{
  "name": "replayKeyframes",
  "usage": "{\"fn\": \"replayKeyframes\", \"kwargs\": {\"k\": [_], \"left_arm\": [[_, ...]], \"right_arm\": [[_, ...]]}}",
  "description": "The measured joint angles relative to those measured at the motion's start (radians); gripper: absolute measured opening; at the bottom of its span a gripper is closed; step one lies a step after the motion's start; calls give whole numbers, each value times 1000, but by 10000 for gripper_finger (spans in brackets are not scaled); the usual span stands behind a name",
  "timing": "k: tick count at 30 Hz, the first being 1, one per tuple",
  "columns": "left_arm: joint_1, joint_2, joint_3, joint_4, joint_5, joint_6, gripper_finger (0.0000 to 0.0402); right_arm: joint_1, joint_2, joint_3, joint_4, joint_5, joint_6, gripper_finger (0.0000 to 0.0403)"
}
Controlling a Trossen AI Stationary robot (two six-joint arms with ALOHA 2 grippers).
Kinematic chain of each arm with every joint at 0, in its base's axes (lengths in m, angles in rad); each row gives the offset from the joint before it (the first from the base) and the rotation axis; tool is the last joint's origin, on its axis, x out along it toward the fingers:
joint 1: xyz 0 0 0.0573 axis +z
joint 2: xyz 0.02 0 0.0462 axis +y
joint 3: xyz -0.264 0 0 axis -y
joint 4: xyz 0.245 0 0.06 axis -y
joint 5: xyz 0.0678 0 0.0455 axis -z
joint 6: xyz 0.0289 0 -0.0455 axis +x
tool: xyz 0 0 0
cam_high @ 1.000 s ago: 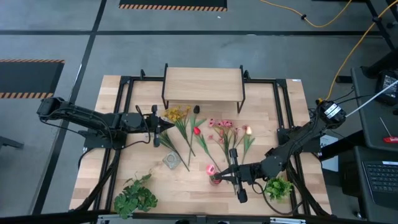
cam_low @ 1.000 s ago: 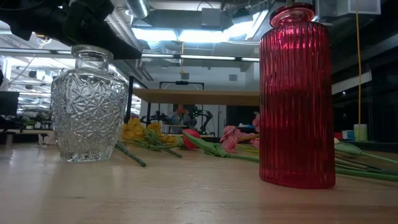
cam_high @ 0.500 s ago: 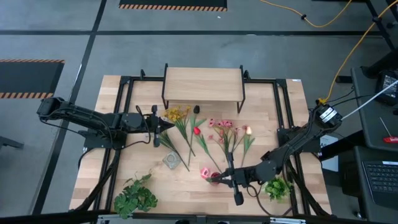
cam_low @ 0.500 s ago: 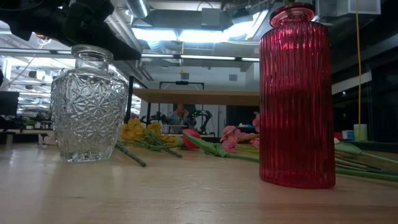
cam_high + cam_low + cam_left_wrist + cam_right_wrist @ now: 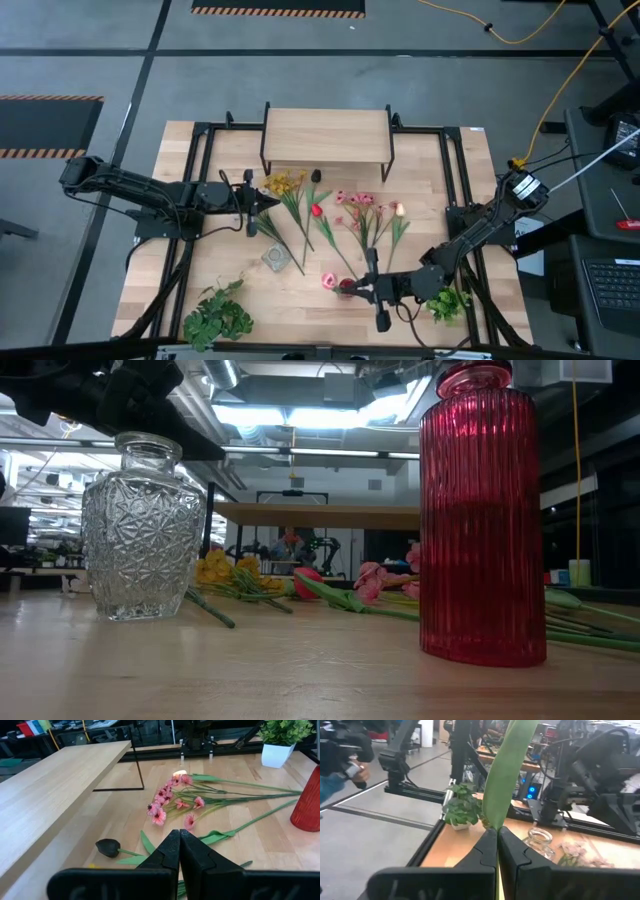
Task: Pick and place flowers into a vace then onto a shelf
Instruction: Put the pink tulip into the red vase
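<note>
Progress: early. My right gripper (image 5: 366, 286) hangs at the mouth of the tall ribbed red glass vase (image 5: 346, 288) near the table's front edge, with one pink-blossomed flower (image 5: 328, 281) showing just beside the vase rim from above. I judge this first stem is only now going in.

Done so far: no other stem stands in a vase, and the small light-wood shelf on black metal legs (image 5: 325, 135) at the back of the table is bare.

Left to do: the loose green-stemmed flowers (image 5: 345, 215) lie fanned on the wooden tabletop (image 5: 180, 160) between shelf and vase: yellow, red, pink, white and one dark bloom. The cut-crystal clear glass vase (image 5: 274, 258) stands empty beside them. All of that, and the lift onto the shelf, is ahead.

Right arm: stretched low along the front of the table, reaching inward from the right side. Fingers clenched on a broad green leaf or stem (image 5: 507, 772) that rises straight out from between them in the wrist view.

Left arm: extended level from the left edge, my left gripper (image 5: 262, 201) hovering over the yellow blossoms. Fingers pressed together, nothing visibly between them.

Bystanders: two bushy green potted plants (image 5: 218, 316) at the front corners.
</note>
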Motion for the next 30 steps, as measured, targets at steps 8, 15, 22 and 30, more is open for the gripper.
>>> {"fn": "replayKeyframes", "kwargs": {"k": [8,15,22,30], "left_arm": [[0,0,0,-5,0,0,4],[0,0,0,-5,0,0,4],[0,0,0,-5,0,0,4],[0,0,0,-5,0,0,4]], "right_arm": [[0,0,0,-52,16,49,0],[2,2,0,-83,75,59,0],[2,40,-1,-83,75,82,0],[2,45,-1,-85,75,81,15]]}}
